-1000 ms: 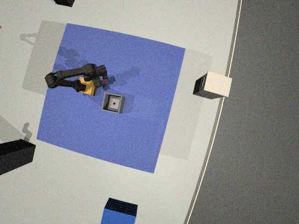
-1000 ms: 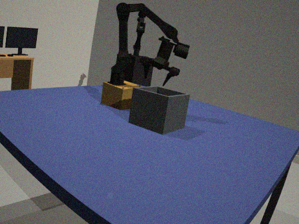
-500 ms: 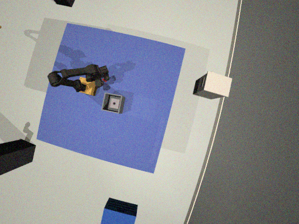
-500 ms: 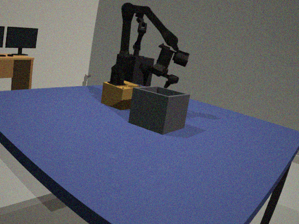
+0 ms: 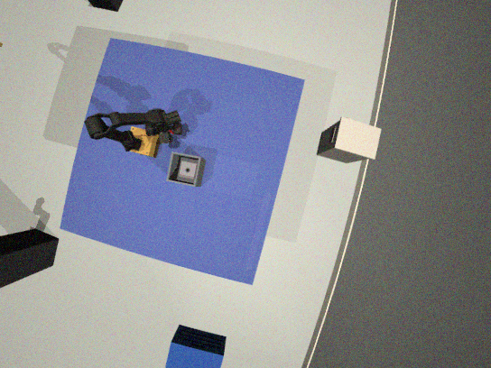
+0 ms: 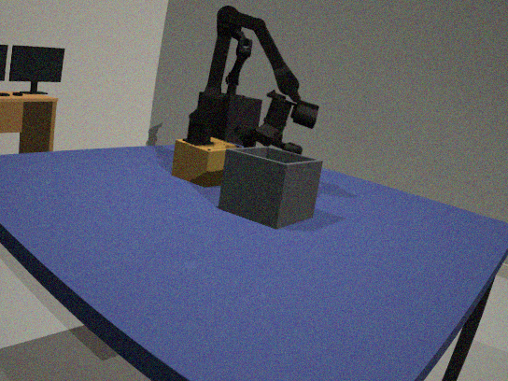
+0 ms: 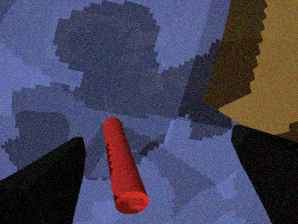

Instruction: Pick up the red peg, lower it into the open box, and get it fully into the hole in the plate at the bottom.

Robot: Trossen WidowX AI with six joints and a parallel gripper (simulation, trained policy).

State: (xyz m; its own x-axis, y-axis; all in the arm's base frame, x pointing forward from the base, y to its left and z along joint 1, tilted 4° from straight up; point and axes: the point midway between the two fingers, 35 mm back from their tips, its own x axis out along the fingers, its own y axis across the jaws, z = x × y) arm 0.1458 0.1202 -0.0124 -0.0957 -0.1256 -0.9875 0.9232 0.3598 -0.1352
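- Our gripper [image 5: 171, 135] [image 7: 161, 140] is spread wide, pinching nothing.
- The red peg [image 5: 171, 133] [image 7: 121, 167] stands between its fingers in the wrist view, outside the open-topped grey box [image 5: 201, 173] [image 6: 281, 187].
- We judge we're lining up the grasp; next, centre the peg, then close.

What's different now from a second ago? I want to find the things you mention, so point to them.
The claw [image 5: 171, 136] [image 7: 161, 140] has come down, lower behind the box [image 5: 201, 173] [image 6: 280, 187] in the side view. It's open, with nothing gripped or let go. The box and the yellow block [image 5: 146, 142] [image 6: 193, 161] under the arm [image 5: 131, 118] [image 6: 217, 65] stayed put.
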